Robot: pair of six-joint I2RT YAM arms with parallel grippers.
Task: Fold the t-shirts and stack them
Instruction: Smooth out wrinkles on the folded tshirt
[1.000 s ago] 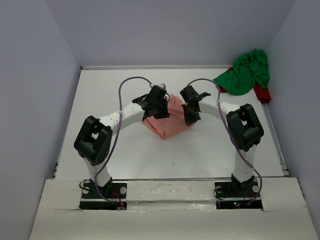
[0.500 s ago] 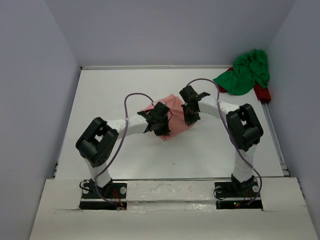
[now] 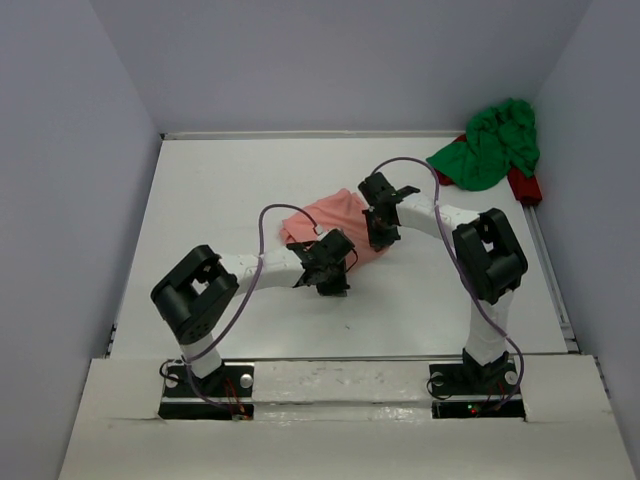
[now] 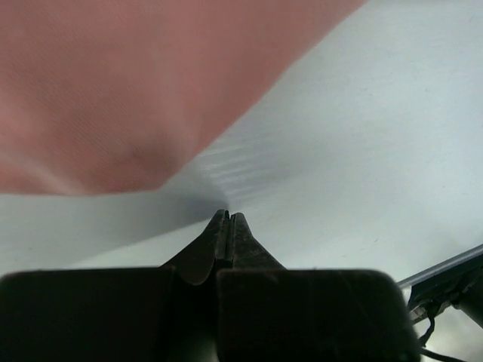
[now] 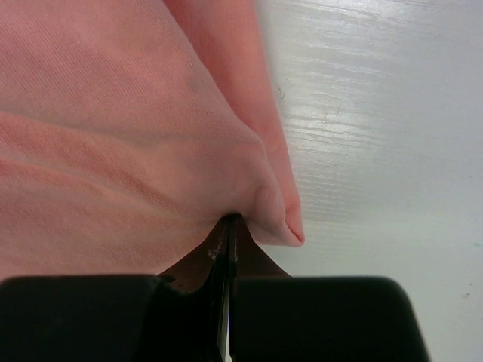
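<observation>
Right gripper [image 5: 231, 222] pinches the salmon pink t-shirt [image 3: 318, 218], rumpled in the middle of the table [image 3: 220, 200], while the left gripper [image 4: 228, 219] sits shut and empty at its near edge; with the green t-shirt [image 3: 488, 145] heaped in the far right corner, folding looks barely begun.

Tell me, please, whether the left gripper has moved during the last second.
Yes. Seen from above, the left gripper has drawn back toward the near edge of the table, away from the right gripper.

A white table [image 3: 220, 200] enclosed by 3 pale grey walls [image 3: 340, 60] carries 1 partly hidden red t-shirt at its far right corner, with a white board [image 3: 340, 425] along its near edge.
</observation>
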